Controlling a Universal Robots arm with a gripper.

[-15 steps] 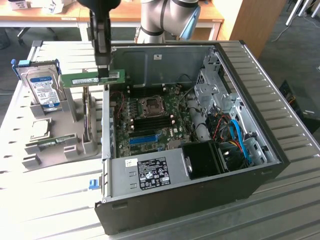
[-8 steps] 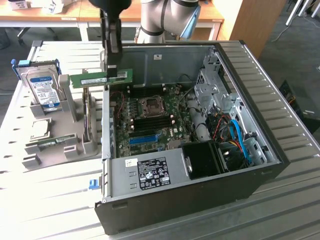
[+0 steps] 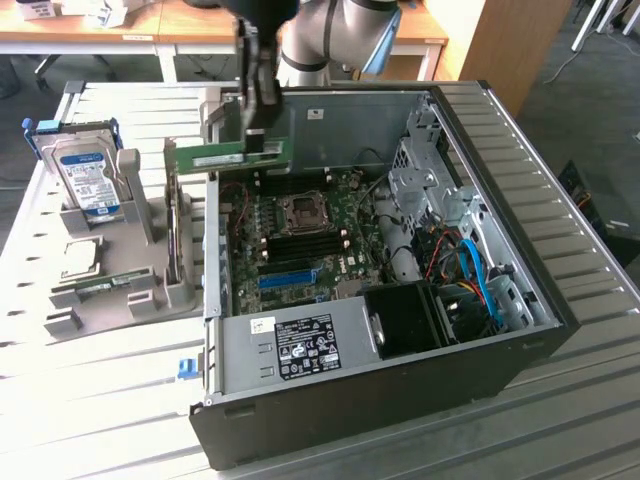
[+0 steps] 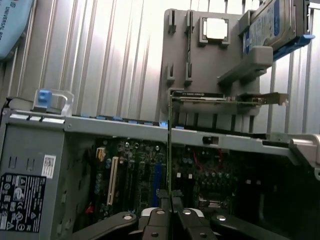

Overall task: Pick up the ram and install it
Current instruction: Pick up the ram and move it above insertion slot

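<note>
Green and thin, the ram (image 3: 210, 156) hangs level in the upper left-centre of the exterior view, over the far left corner of the open computer case (image 3: 535, 210). The gripper (image 3: 258, 140) pinches it near its right end, jaws almost closed on the board's faces (the wrist view shows the stick edge-on between the fingers (image 4: 157, 222)). It appears clear of the motherboard (image 3: 300, 245) below, though the gap is hard to judge. At left, a hard drive (image 3: 88, 180) stands in the grey holder (image 3: 140, 285).

The gripper (image 4: 171, 201) pinches the ram (image 4: 170, 145), a thin green stick seen edge-on, over the motherboard (image 4: 212, 172) of an open computer case (image 4: 125, 128), a grey parts tray (image 4: 200, 65) beyond.
</note>
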